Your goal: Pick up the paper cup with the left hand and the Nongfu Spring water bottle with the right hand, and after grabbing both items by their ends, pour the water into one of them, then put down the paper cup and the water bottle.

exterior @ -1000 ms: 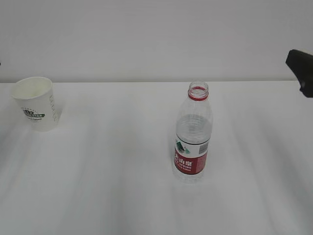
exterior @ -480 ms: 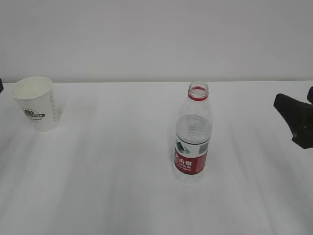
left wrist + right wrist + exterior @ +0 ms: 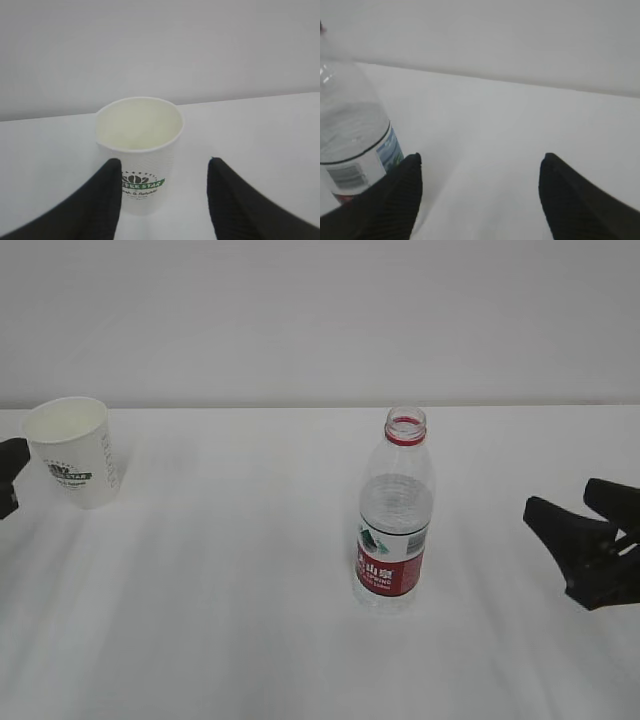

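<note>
1. My left tool (image 3: 162, 172) stands apart, the paper cup (image 3: 139, 150) at the table's (image 3: 250, 640) far left.
2. My right tool (image 3: 480, 172), apart, must centre on the Nongfu Spring water bottle (image 3: 394, 515) mid-table.

Bright, even, diffuse light with faint streaky shadows on the table (image 3: 230, 620) (wrist views slightly soft).
</note>
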{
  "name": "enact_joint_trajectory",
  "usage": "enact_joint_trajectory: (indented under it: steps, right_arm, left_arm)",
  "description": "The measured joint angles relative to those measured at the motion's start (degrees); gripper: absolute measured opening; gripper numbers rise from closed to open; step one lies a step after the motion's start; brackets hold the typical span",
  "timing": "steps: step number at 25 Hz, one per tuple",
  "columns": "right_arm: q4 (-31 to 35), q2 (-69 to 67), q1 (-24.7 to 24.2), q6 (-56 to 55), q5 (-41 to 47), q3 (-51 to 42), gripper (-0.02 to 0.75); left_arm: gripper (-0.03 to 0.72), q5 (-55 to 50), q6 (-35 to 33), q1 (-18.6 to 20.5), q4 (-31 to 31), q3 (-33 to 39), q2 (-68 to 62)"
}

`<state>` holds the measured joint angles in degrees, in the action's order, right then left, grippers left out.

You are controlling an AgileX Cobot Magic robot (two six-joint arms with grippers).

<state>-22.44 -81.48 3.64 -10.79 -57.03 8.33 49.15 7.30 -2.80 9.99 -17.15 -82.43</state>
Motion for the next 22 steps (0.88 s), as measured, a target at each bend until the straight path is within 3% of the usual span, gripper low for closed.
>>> enact_joint_trajectory:
  steps: [6,14,22]
  right_arm:
    - [-0.12,-9.28,0.0,2.92,-7.33,-0.66,0.549]
    - [-0.34,-16.59,0.0,8.43,-7.78,-0.66,0.549]
    - [-5.26,-16.56,0.0,10.79,-8.17,-0.66,0.549]
  left_arm:
    - [0.398,5.38,0.0,0.0,0.65,1.25,-2.75]
    - [0.398,14.86,0.0,0.0,0.65,4.5,-9.53]
    - [0.398,15.9,0.0,0.0,1.46,6.14,-15.69]
